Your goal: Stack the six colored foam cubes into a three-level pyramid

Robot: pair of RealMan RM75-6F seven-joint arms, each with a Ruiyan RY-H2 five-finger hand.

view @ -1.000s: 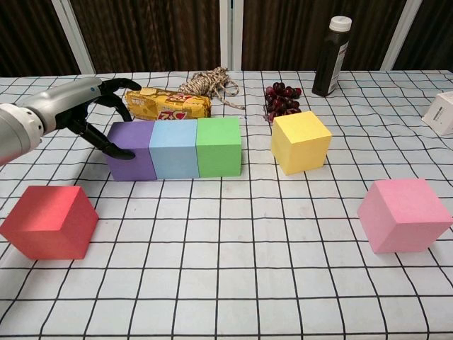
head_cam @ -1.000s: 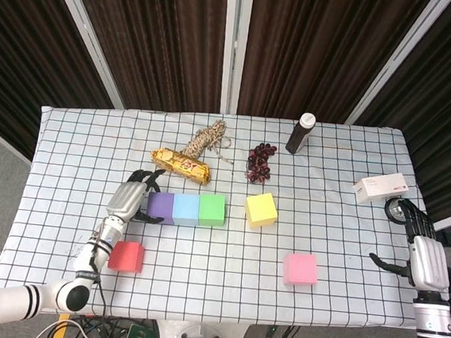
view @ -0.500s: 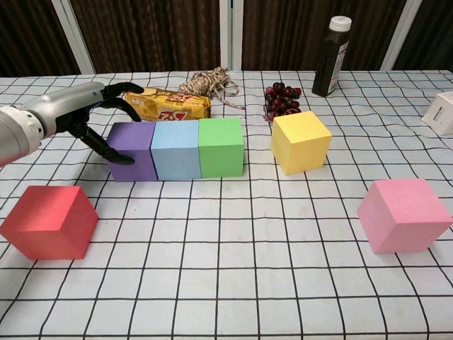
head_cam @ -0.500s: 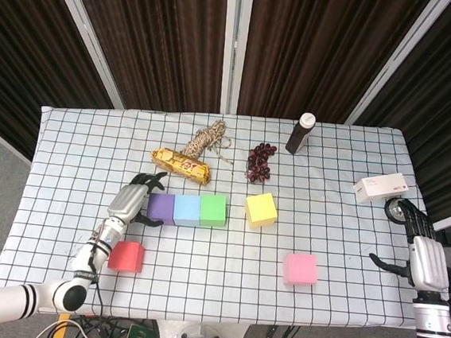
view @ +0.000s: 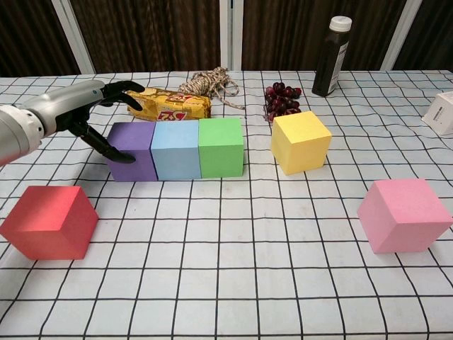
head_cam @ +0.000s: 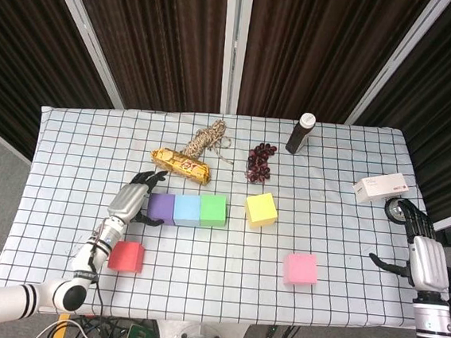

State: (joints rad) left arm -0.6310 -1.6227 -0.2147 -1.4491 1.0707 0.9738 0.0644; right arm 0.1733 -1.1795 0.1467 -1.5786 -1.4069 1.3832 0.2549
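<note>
The left hand (view: pixel 78 110) sits at the 9 o'clock end of a row of three blocks, its dark fingers (view: pixel 106 145) spread apart and curved by the outer face of the purple block (view: pixel 133 151), touching it or just short of it, with nothing grasped. The purple block, the light blue block (view: pixel 175 149) and the green block (view: pixel 221 146) stand flush side by side on the checked tablecloth (view: pixel 233 283), running from 9 toward 3 o'clock. Just past the green one at 3 o'clock, slightly apart and turned at an angle, is the yellow block (view: pixel 301 141). The red block (view: pixel 48 221) lies at 7 o'clock from the row, near the front edge, and the pink block (view: pixel 403 214) lies well apart at 4 o'clock. No block rests on another. At 12 o'clock from the row are a gold snack packet (view: pixel 170 104), a coil of rope (view: pixel 212 81), a bunch of dark grapes (view: pixel 280 101) and a dark bottle (view: pixel 331 55). The right hand (head_cam: pixel 426 262) hangs off the table's 3 o'clock edge, holding nothing, its fingers loosely apart, near a white box (head_cam: pixel 380 188)
</note>
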